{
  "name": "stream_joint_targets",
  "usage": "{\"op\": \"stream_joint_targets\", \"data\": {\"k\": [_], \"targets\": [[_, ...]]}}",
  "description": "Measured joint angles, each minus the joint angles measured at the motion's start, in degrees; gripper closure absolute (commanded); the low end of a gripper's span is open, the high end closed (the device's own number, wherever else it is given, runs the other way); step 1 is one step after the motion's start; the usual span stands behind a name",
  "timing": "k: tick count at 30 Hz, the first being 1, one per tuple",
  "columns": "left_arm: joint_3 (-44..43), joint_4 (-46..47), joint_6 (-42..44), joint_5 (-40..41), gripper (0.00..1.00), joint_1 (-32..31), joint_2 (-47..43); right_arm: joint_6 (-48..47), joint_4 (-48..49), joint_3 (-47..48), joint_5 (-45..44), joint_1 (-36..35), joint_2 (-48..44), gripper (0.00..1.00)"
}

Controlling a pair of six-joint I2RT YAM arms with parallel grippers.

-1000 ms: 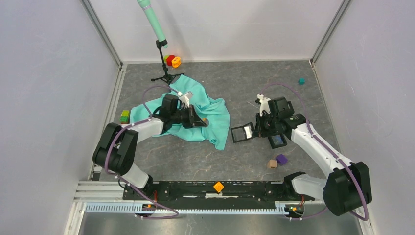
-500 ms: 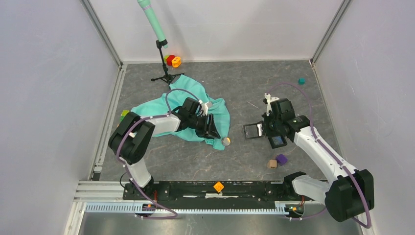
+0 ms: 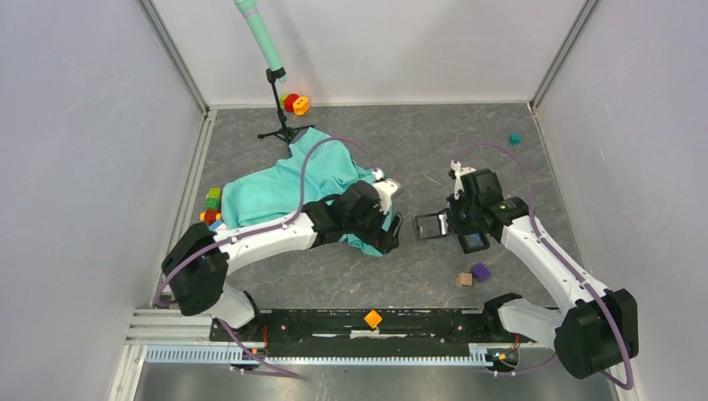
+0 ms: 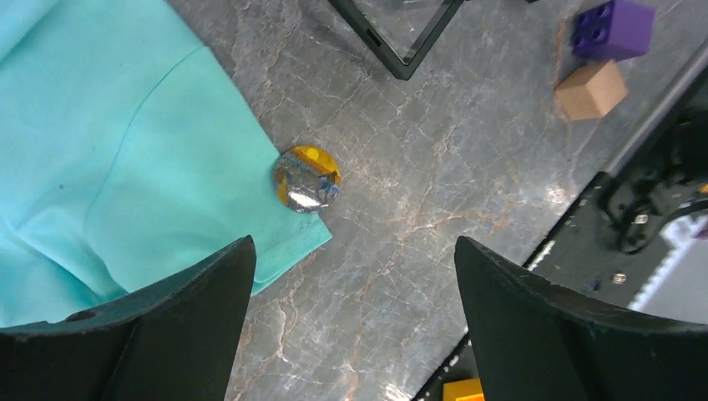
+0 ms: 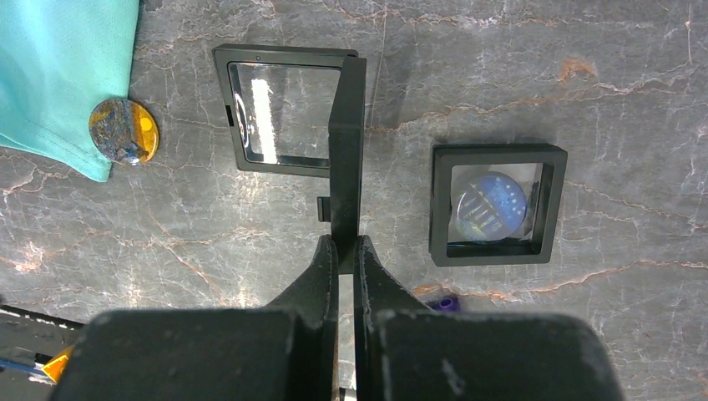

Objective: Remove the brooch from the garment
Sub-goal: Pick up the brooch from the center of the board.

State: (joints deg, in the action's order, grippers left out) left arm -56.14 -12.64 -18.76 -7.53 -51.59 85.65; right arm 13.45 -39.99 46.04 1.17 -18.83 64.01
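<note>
Left gripper (image 4: pixel 352 246) hangs with its two fingers spread wide and holds nothing; between them, a little further on, lies the brooch (image 4: pixel 307 179), a round glossy disc in orange and blue-grey. Its face carries a pattern, but I cannot make out any letters on it. The brooch sits on the edge of one hem corner of the garment (image 4: pixel 100 125), partly over the cloth and partly over the grey marbled table (image 3: pixel 417 150); if a pin fixes it there, I cannot tell. In the top view the turquoise garment is spread left of the middle, and the left arm reaches across its near edge. Right gripper (image 5: pixel 340 244) is closed tight on the upright lid of an open black case (image 5: pixel 284 109), whose clear pane lies flat on the table just beside the brooch. Near it, to the right in the wrist view, stands a closed black case (image 5: pixel 497 205) with a blue disc inside; the pale lines on the disc are too small for reading. A purple block (image 4: pixel 614 29) and a tan block (image 4: pixel 591 88) lie together closer to the arm bases.
</note>
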Motion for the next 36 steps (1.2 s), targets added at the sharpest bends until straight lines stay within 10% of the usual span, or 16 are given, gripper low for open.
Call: {"op": "stream_joint_targets", "data": {"k": [9, 36], "targets": [[-11.6, -9.2, 4.9, 13.8, 0.0, -7.7, 14.1, 0.0, -0.5, 0.0, 0.0, 0.0, -0.7, 1.0], [-21.2, -16.2, 5.2, 16.6, 0.34, -8.7, 27.4, 0.2, -1.3, -1.0, -0.2, 0.0, -1.8, 1.0]]}}
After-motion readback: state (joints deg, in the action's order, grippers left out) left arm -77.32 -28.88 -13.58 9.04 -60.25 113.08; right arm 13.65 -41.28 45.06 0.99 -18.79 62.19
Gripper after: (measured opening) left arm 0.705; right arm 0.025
